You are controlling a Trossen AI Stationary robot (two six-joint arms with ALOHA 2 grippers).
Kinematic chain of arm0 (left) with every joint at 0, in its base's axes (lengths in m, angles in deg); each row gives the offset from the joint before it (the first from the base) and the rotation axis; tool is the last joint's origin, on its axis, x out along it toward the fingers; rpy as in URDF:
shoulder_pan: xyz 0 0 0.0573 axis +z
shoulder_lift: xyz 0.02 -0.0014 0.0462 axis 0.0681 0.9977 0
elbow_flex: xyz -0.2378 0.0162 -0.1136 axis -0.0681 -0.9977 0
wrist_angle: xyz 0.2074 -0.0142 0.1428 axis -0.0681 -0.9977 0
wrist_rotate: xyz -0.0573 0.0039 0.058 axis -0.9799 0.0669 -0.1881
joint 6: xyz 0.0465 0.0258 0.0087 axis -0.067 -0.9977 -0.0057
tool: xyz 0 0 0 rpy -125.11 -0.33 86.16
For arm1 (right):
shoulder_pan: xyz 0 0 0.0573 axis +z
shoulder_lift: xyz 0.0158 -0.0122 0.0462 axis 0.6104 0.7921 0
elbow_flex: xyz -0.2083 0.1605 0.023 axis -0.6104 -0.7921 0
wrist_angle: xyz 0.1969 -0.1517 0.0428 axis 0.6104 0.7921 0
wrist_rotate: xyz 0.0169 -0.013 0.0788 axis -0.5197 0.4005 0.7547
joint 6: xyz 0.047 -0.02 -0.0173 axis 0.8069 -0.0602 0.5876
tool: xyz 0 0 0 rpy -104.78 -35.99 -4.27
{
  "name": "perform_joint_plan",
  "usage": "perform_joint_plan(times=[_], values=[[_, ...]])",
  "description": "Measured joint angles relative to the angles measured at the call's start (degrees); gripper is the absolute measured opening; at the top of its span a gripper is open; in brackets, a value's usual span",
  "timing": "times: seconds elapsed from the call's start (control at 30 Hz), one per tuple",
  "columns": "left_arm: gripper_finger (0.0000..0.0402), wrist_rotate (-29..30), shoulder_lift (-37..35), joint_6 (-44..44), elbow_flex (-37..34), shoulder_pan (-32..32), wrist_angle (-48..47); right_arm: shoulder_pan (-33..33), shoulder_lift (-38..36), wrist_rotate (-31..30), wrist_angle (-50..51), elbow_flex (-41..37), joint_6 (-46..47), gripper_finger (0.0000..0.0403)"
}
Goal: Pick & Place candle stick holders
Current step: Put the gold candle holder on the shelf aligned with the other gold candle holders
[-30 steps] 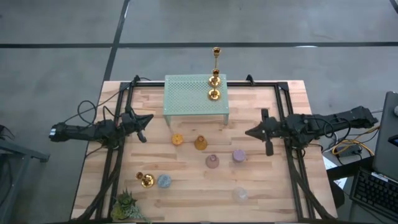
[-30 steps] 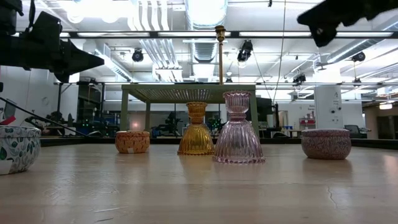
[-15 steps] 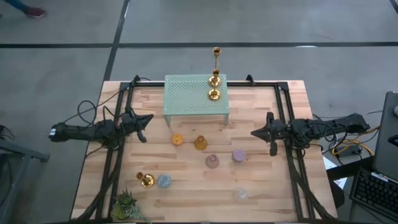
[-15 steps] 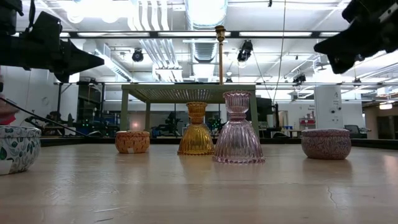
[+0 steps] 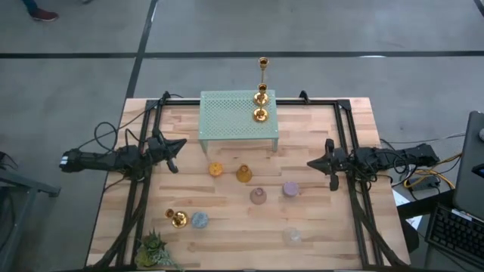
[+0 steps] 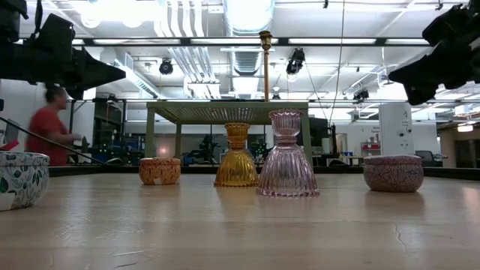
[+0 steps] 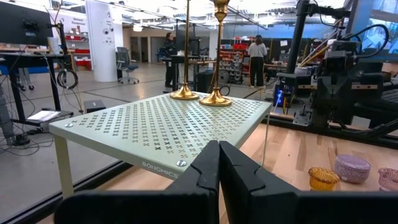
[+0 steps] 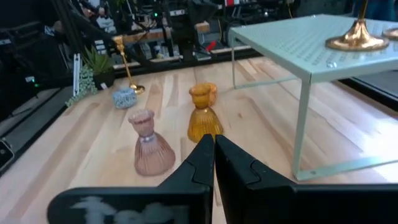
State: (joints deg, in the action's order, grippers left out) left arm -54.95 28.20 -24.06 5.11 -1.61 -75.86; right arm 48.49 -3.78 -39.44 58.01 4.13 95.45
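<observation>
Two gold holders (image 5: pixel 260 114) already up on green stand (image 5: pixel 227 121), likely the drop spot. Seven more (image 5: pixel 243 174) loose on surface (image 5: pixel 318 242) below, awaiting pickup. Left gripper (image 5: pixel 172 155) and right gripper (image 5: pixel 327 165) parked at opposite edges, jaws shut, empty.

Light wooden plank table (image 5: pixel 318 227) bearing a mint-green perforated stand (image 5: pixel 238 125) at the far middle. Directly on the wood: squat orange holder (image 5: pixel 215 169), amber holder (image 5: pixel 243 174), pink holder (image 5: pixel 259 196), purple holder (image 5: pixel 290 189), clear glass holder (image 5: pixel 292 236), blue holder (image 5: pixel 200 220), small gold candlestick (image 5: pixel 177 219), spiky green plant (image 5: pixel 153 249).
</observation>
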Motion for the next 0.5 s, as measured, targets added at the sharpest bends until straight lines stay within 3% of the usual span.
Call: perform_joint_plan(times=[0.5], values=[[0.0010,0.0,0.0,0.0,0.0,0.0,0.0,0.0,-1.1,2.5,0.1,-0.1,-1.8,0.0008]])
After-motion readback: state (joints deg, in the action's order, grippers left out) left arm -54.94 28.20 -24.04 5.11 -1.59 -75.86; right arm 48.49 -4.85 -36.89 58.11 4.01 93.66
